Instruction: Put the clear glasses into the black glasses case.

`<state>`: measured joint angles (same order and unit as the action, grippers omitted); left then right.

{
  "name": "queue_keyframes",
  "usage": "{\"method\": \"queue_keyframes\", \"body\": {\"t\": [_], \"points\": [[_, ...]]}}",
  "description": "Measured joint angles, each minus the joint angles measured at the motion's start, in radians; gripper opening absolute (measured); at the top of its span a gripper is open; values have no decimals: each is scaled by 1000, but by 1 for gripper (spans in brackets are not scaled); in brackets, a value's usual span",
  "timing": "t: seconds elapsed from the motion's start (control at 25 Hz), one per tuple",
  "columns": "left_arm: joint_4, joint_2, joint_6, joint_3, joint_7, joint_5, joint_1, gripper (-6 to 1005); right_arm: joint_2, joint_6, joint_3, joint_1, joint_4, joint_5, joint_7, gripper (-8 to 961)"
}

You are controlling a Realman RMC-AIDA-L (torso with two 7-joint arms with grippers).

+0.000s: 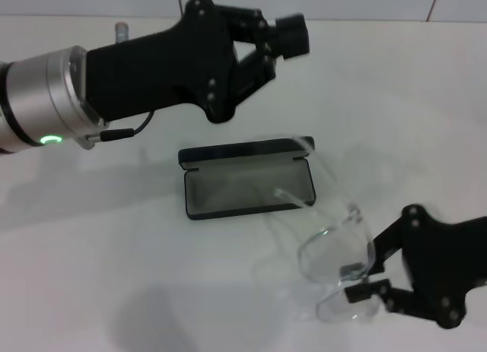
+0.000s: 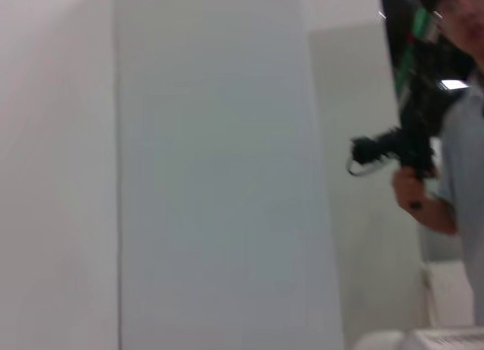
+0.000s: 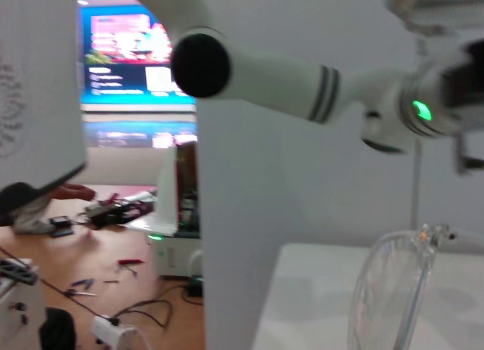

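Observation:
The black glasses case [image 1: 247, 181] lies open mid-table, grey lining up, its lid hinged back on the far side. The clear glasses [image 1: 335, 253] are in front of it and to the right, held at the bridge by my right gripper [image 1: 358, 282], which is shut on them. One thin clear arm reaches over the case's right end and the other runs up past its far right corner. The right wrist view shows the curved lens [image 3: 393, 289] close up. My left gripper [image 1: 291, 36] hovers high beyond the case, fingers together and holding nothing.
The white table [image 1: 114, 276] stretches to the left and front of the case. The left arm's black and silver wrist [image 1: 91, 86] spans the upper left. The left wrist view shows only a wall and a person [image 2: 454, 168] far off.

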<state>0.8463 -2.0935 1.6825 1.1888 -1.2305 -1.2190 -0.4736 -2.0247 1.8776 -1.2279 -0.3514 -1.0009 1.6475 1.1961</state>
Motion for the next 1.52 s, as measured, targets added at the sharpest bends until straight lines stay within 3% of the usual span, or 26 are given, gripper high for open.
{"method": "queue_keyframes", "body": {"t": [0.16,0.36,0.92,1.52], "points": [[-75,0,-5,5,0,40,-24,94,0,-6,-42,-6,-1,-35,-19,97],[-89,0,-5,86,5,43,-26,58,-1,-22,-81,-25,-4,-90,-20,96],[-140,-5,-9,200,22,130,25,58,-2,-30,-82,-14,19,-250,-159,96],[-151,-6,-9,237,33,157,43,57,0,-24,-77,-3,101,-372,-288,96]]}}
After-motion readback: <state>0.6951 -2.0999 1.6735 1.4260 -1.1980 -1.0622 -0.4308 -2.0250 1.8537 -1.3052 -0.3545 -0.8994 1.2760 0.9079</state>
